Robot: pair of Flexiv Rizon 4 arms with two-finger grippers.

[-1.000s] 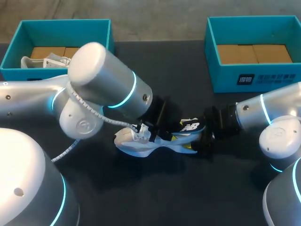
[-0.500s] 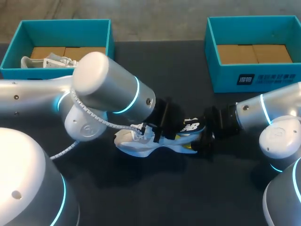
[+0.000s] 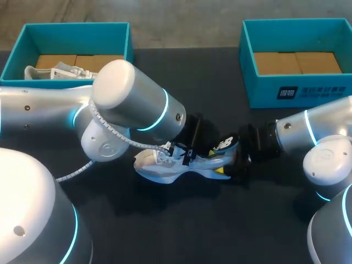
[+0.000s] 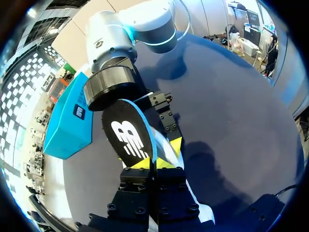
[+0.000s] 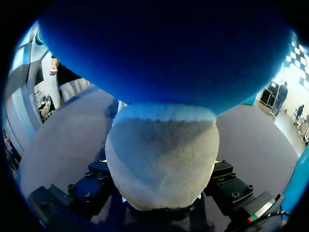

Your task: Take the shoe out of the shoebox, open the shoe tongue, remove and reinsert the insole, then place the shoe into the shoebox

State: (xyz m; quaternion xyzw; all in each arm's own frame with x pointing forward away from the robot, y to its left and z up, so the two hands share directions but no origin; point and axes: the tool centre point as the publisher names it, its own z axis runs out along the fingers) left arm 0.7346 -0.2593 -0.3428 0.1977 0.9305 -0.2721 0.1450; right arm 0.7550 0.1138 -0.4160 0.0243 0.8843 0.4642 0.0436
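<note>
A white shoe [image 3: 159,169] lies on its sole in the middle of the dark table. Its black insole [image 3: 223,145], marked with a white logo and blue underneath, sticks up out of the heel opening. My left gripper [image 3: 190,157] hangs over the shoe's opening. In the left wrist view this gripper [image 4: 153,163] is shut on the near end of the insole [image 4: 129,139]. My right gripper [image 3: 231,164] stands at the heel. The heel [image 5: 161,159] fills the space between its wide-set fingers [image 5: 99,170], touching both, under the insole's blue underside [image 5: 164,53].
A teal shoebox [image 3: 74,26] at the back left holds a second white shoe [image 3: 55,72]. Another teal box [image 3: 308,91] with a cardboard liner stands at the back right. Bare dark table lies in front of the shoe.
My left gripper has slid slightly right over the shoe and shut on the insole, which now tilts up higher out of the heel. The right arm has kept still.
</note>
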